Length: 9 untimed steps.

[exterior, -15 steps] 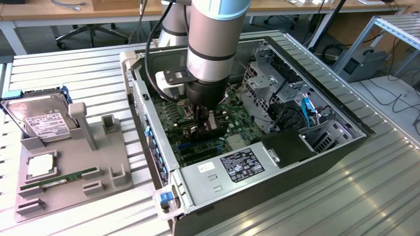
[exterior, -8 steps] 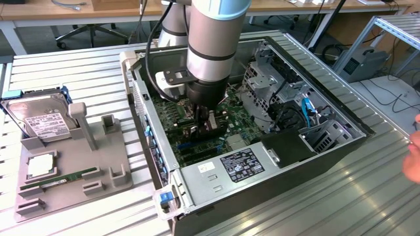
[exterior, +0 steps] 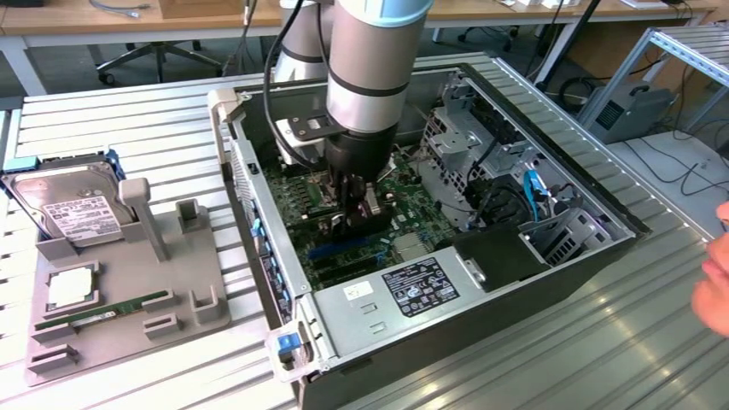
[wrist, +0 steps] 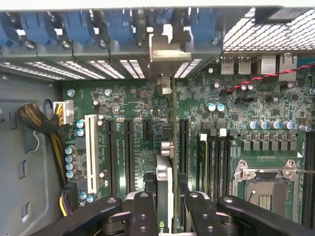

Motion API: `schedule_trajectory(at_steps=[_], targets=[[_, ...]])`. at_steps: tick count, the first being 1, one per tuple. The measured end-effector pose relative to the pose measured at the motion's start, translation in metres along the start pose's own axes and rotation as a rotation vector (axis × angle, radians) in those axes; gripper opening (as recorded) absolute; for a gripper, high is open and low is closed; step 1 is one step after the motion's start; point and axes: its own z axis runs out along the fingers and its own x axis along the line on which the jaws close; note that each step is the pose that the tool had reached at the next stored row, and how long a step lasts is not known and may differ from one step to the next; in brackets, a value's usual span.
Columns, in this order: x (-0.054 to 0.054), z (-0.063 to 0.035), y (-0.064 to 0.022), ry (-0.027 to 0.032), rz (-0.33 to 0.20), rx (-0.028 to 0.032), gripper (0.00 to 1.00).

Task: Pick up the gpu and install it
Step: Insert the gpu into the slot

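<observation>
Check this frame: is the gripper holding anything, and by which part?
Yes. The gripper holds the gpu edge-on by its upper edge, one finger on each face, above the motherboard slots inside the computer case.

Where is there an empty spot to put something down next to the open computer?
The bare slatted table behind the grey holder tray is free, and so is the stretch in front of the computer case, near a person's hand. Inside the case it is crowded: the gripper holds the gpu edge-on over the motherboard slots.

Even, bright overhead light with soft shadows inside the computer case [exterior: 501,256]; both views sharp, little glare.
</observation>
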Motion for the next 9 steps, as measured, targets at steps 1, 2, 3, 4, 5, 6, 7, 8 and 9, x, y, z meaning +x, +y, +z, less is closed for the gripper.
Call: schedule_trajectory(at_steps=[1, 2, 3, 4, 5, 6, 7, 8, 9], targets=[[0.0, 0.0003, 0.0031, 0.0, 0.0, 0.0001, 0.27], [0.0007, 0.0008, 0.0034, 0.0, 0.009, 0.0, 0.27], [0.0011, 0.0009, 0.0034, 0.0001, 0.011, -0.0001, 0.27], [0.002, 0.0014, 0.0035, 0.0, 0.012, 0.0, 0.27], [0.0021, 0.0015, 0.0035, 0.0001, 0.012, -0.0001, 0.27], [0.0021, 0.0014, 0.0035, 0.0002, 0.012, -0.0001, 0.27], [0.0021, 0.0015, 0.0034, 0.0002, 0.012, -0.0001, 0.27], [0.0022, 0.0015, 0.0034, 0.0001, 0.012, -0.0001, 0.27], [0.0022, 0.0015, 0.0034, 0.0001, 0.012, -0.0001, 0.27]])
